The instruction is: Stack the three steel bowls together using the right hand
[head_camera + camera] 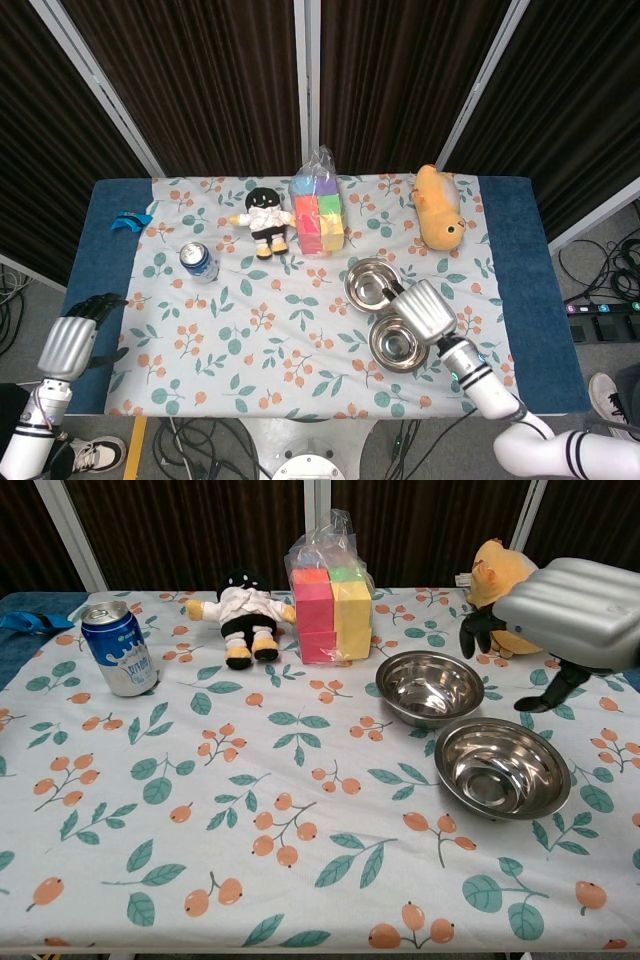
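Two steel bowls sit nested as one stack [368, 283] [432, 686] on the floral cloth, right of centre. The third steel bowl [398, 343] [502, 768] stands alone just in front of them, nearly touching the stack. My right hand [428, 311] [575, 610] hovers above the table to the right of both, fingers spread and holding nothing. Its dark fingertips [480, 630] hang clear of the stack's rim. My left hand [70, 345] stays off the table's front left corner, empty; the chest view does not show it.
A blue drink can [118, 648] stands at the left. A small doll [240, 615] and a bag of coloured blocks [332, 600] lie at the back centre, with a yellow plush toy [438, 205] at the back right. A blue item [128, 220] lies at the far left edge.
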